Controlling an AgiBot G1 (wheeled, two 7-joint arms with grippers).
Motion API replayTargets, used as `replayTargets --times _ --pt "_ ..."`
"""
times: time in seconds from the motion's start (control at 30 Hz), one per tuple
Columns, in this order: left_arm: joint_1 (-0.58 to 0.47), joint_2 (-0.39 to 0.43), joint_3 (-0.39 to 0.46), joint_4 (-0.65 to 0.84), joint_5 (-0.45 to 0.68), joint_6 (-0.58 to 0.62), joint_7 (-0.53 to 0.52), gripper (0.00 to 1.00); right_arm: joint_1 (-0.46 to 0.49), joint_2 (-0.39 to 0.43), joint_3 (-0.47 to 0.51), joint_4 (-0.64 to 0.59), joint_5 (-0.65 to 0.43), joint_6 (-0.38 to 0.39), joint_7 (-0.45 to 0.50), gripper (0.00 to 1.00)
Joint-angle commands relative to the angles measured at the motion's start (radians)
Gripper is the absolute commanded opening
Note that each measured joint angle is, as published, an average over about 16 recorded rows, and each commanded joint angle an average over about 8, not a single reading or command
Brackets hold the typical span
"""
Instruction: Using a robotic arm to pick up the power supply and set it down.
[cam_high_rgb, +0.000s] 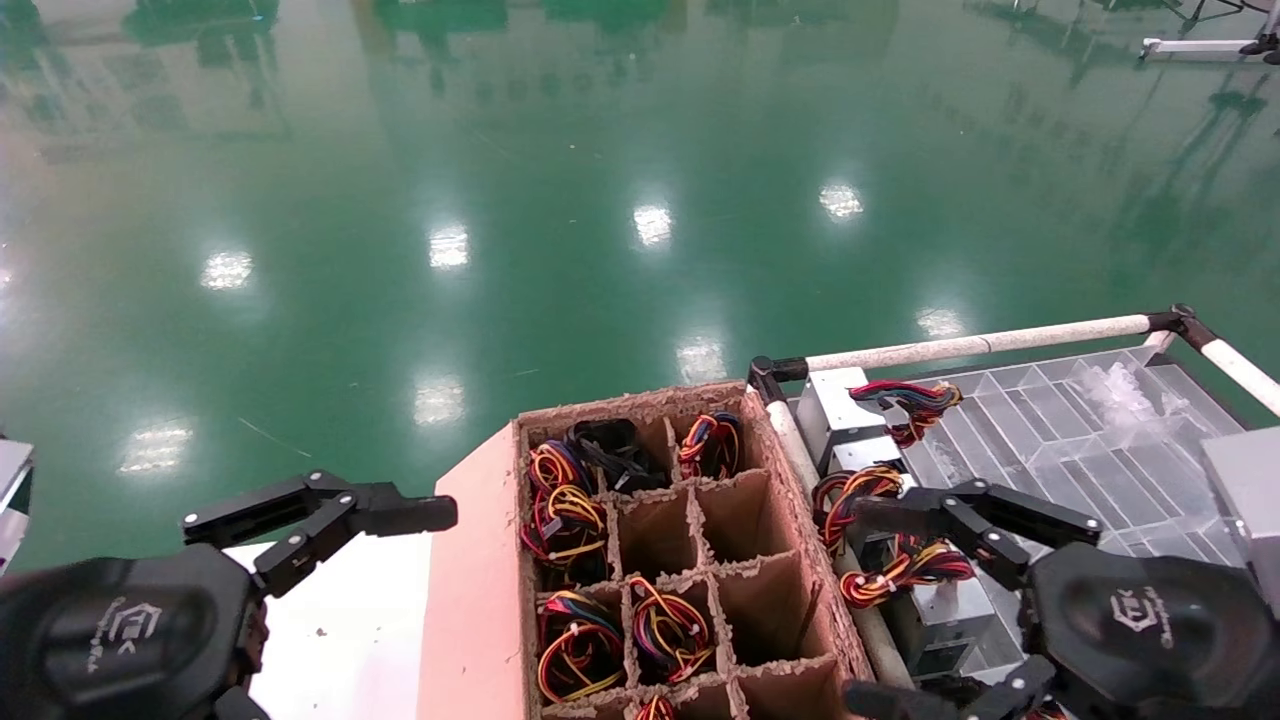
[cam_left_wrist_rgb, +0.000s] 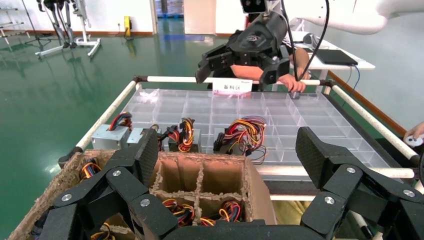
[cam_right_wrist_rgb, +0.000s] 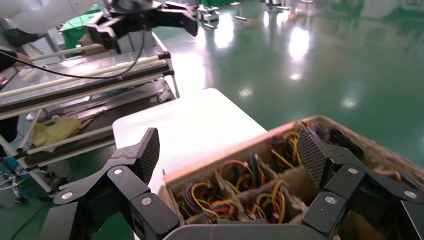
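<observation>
Several power supplies lie along the left edge of a clear plastic divider tray on the right, each a silver-grey metal box with a tied bundle of red, yellow, orange and black wires. None is held. The left wrist view shows them in a row at the tray's edge, just beside the cardboard divider box.

More wire bundles fill several cells of that brown box, while other cells show only bare cardboard. The box sits in the near middle, with a pink flap on its left side.

The right gripper hangs over the near-left part of the tray, above the supplies there, its jaws spread wide with nothing between them. The left gripper hovers to the left of the box over a white bench, jaws likewise spread and empty.

The tray rests in a frame of white tubes with black corner joints. Around it stretches a glossy green floor that mirrors the ceiling lights. In the left wrist view a person's hand rests on the far rail of the frame, beside a small white label.
</observation>
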Motion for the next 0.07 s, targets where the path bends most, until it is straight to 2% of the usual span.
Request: replayTargets --times 0.03,0.07 --pt "0.0 0.0 0.0 0.0 0.0 0.0 0.0 1.0 -0.007 -0.018 0.026 0.036 -0.012 0.004 0.016 1.0" --pt "0.0 0.0 0.0 0.0 0.0 0.0 0.0 1.0 -0.009 -0.02 0.029 0.042 -0.014 0.004 0.018 1.0"
